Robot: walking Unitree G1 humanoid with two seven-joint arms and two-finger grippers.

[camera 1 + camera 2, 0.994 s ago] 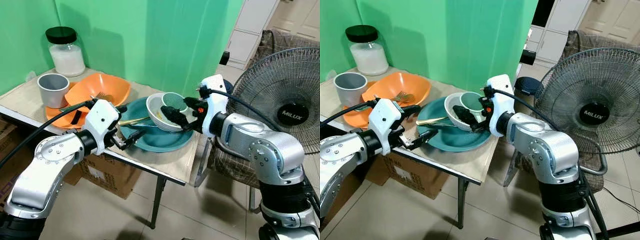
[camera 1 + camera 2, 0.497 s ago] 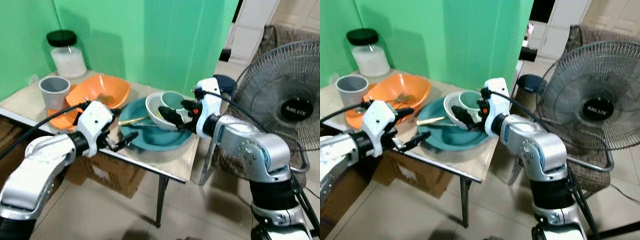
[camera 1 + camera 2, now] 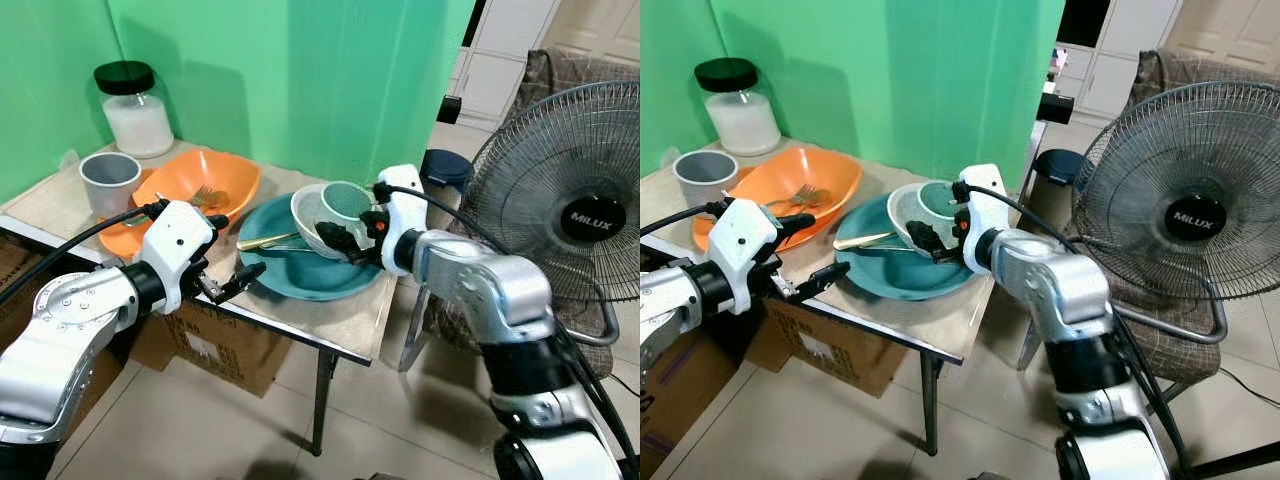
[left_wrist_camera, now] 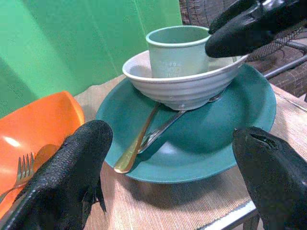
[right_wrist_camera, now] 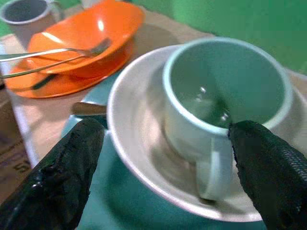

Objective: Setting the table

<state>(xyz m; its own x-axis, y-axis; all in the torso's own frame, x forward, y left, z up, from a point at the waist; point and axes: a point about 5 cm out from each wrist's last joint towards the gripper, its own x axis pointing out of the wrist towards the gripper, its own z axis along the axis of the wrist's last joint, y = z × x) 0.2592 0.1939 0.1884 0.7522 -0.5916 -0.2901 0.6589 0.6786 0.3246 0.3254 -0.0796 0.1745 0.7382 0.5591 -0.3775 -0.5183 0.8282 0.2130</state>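
Observation:
A teal plate (image 3: 300, 283) lies at the table's near right end. On it stands a white ribbed bowl (image 3: 311, 213) holding a pale green mug (image 3: 347, 203). A gold spoon (image 3: 263, 241) and a silver utensil (image 4: 165, 128) rest on the plate beside the bowl. My right gripper (image 3: 347, 232) is open at the bowl's right rim, its fingers (image 5: 67, 172) spread at the mug's handle side. Open as well, my left gripper (image 3: 234, 250) hovers at the table's front edge, just left of the plate, and its fingers (image 4: 72, 167) hold nothing.
An orange bowl (image 3: 215, 172) with forks sits on an orange plate, left of the teal plate. A grey cup (image 3: 107, 178) and a black-lidded jar (image 3: 133, 95) stand further left. A standing fan (image 3: 570, 215) is close on the right. A cardboard box (image 3: 215, 345) sits under the table (image 3: 345, 318).
The camera has shifted a little. My left gripper has drawn back slightly from the plate toward the table's front edge. My right gripper stays at the bowl, open.

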